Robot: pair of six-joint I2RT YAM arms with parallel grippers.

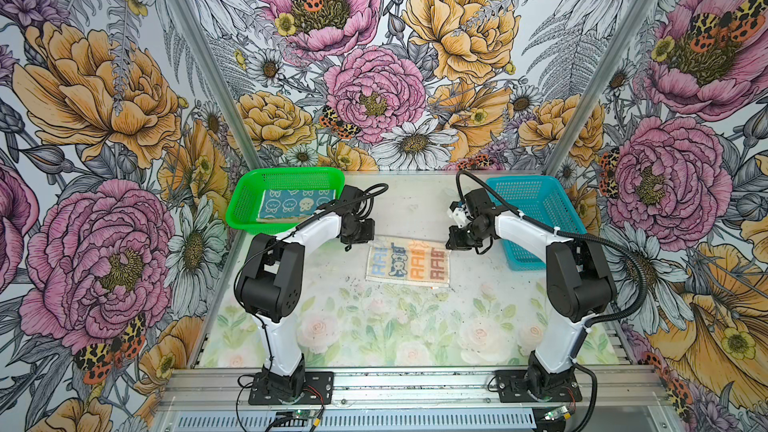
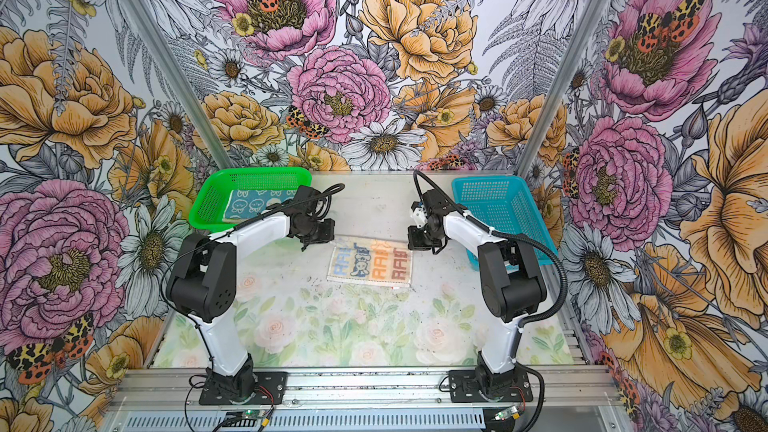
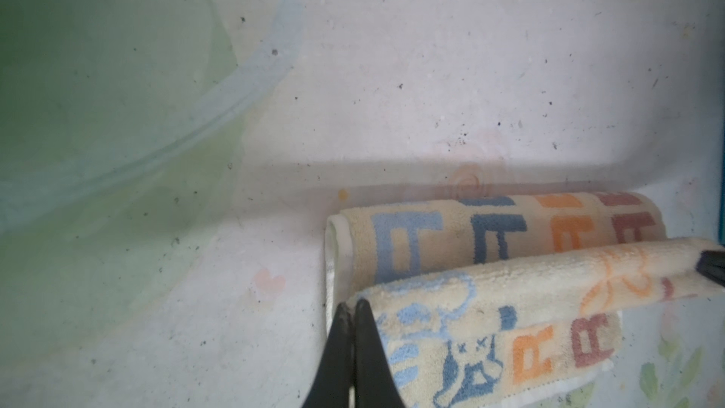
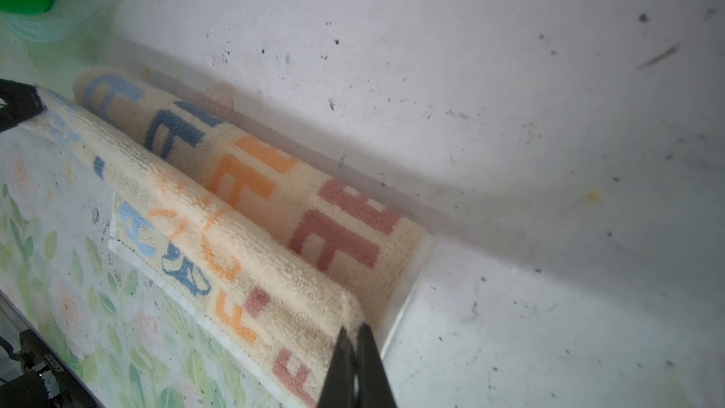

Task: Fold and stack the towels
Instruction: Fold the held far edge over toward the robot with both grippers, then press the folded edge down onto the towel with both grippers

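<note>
Over the table (image 1: 415, 209), left pincer (image 3: 353, 304) and right pincer (image 4: 355, 328) are clamping shut on corners of the soft, light RABBIT towel (image 1: 409, 264), drooping between them.

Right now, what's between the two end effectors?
The lifted edge of the striped towel spans left end effector to right end effector, seen in both wrist views.

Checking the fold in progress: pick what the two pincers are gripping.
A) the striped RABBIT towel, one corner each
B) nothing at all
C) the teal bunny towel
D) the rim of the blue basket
A: the left pincer and the right pincer are each shut on a corner of the striped RABBIT towel, its edge raised between them; the teal bunny towel lies in the green basket.
</note>
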